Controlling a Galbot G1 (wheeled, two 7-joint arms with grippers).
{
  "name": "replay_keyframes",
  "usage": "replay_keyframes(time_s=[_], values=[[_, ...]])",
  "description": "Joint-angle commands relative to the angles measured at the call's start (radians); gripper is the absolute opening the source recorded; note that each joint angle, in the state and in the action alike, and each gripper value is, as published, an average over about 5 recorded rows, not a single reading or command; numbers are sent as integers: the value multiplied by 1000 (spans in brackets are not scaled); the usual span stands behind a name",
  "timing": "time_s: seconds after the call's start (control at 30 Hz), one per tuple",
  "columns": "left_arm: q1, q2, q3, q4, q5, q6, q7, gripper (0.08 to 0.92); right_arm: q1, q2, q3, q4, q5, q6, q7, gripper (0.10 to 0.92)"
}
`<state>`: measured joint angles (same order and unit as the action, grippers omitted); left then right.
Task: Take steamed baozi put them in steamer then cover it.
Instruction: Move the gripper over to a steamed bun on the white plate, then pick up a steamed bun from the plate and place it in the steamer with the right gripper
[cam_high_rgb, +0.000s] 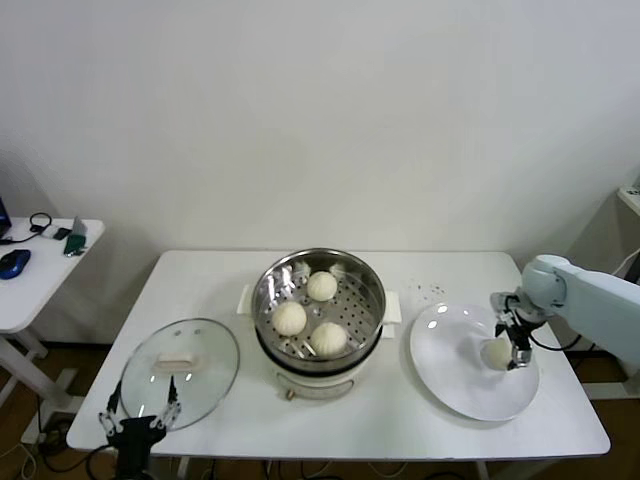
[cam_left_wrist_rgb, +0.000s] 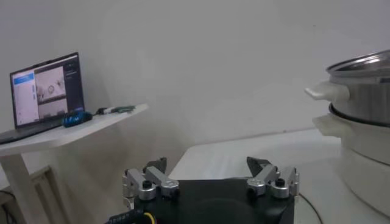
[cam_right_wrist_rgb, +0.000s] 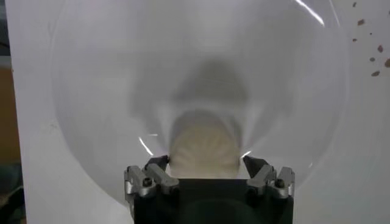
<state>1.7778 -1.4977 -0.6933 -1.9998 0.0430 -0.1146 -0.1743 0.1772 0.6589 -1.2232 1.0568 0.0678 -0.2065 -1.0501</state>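
The steamer (cam_high_rgb: 372, 280) stands mid-table on its white pot base and holds three baozi (cam_high_rgb: 321, 285), (cam_high_rgb: 289, 317), (cam_high_rgb: 328, 338). A fourth baozi (cam_high_rgb: 495, 353) lies on the white plate (cam_high_rgb: 460, 385) at the right. My right gripper (cam_high_rgb: 512, 345) is low over it, open, with a finger on each side of the bun (cam_right_wrist_rgb: 203, 149). The right wrist view shows the same gripper (cam_right_wrist_rgb: 206, 163) and the plate (cam_right_wrist_rgb: 109, 91). The glass cover (cam_high_rgb: 205, 385) lies flat on the table at the front left. My left gripper (cam_high_rgb: 140, 412) is parked open beside it, empty (cam_left_wrist_rgb: 210, 165).
A small side table (cam_high_rgb: 45, 280) with a mouse (cam_high_rgb: 14, 263) stands to the left. It bears a laptop (cam_left_wrist_rgb: 46, 91) in the left wrist view, where the steamer (cam_left_wrist_rgb: 365, 79) shows at the edge. Dark crumbs (cam_high_rgb: 432, 290) lie behind the plate.
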Motion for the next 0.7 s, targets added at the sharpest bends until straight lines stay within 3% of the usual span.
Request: replay_keyframes(time_s=[0.03,0.43,0.7], values=[[0,0,1,0,1,0,-1,823,-24,8,20,-25,-13,3,-5,823],[3,-1,5,-3,3,-2,-1,823,-7,9,21,-26,8,0,3,724],[0,-4,13,-12,3,-1,-1,823,217,22,-144,25,186,-45,26,707]])
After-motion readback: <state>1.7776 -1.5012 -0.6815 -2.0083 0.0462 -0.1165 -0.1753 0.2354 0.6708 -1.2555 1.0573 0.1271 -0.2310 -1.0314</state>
